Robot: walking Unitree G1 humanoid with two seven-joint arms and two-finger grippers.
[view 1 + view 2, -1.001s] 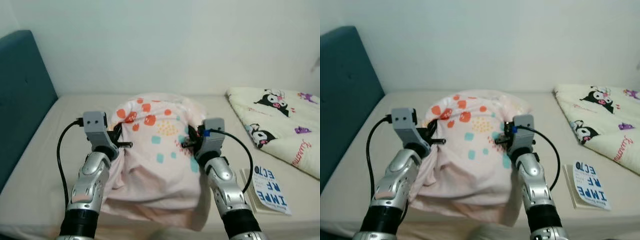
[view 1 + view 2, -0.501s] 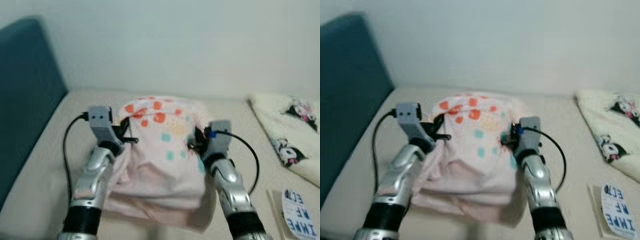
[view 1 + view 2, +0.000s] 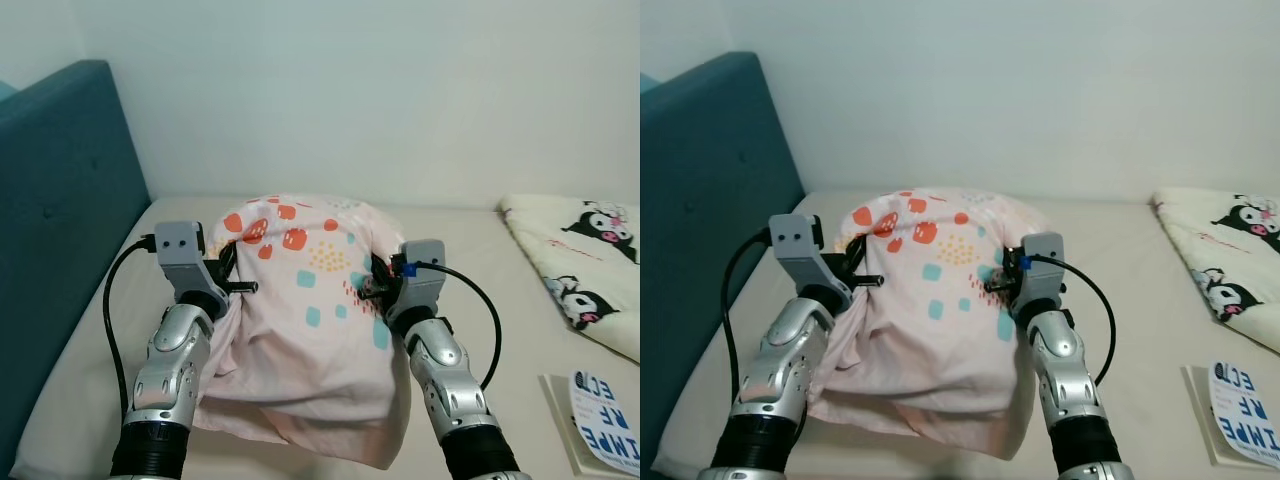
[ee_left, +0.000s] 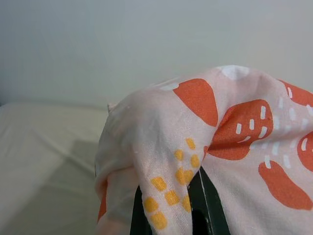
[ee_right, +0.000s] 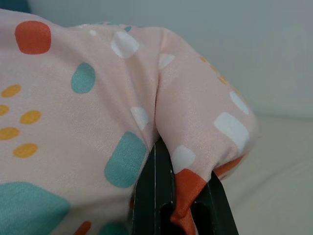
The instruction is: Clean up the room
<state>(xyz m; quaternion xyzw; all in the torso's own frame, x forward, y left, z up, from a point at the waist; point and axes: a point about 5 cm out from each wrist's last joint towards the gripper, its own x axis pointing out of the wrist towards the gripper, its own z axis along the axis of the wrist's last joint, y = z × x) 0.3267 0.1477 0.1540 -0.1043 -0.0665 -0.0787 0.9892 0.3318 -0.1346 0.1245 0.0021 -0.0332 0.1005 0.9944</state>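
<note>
A pink pillow [image 3: 310, 300] with orange, teal and yellow spots hangs lifted above the beige bed [image 3: 110, 330], held at both upper corners. My left gripper [image 3: 232, 278] is shut on its left corner, and the cloth bunches over the black fingers [image 4: 208, 205] in the left wrist view. On the other side, my right gripper [image 3: 375, 285] is shut on the right corner, with fabric pinched between its fingers [image 5: 156, 196]. The pillow's lower edge droops toward the mattress in front of me.
A teal headboard [image 3: 50, 230] rises at the left. A cream blanket [image 3: 575, 270] with cartoon prints lies at the right, and a booklet [image 3: 605, 425] sits near the bed's front right corner. A white wall [image 3: 350, 90] stands behind the bed.
The camera has swung left, bringing more headboard into view and pushing the blanket and booklet toward the right edge. Both grippers keep their hold on the pillow.
</note>
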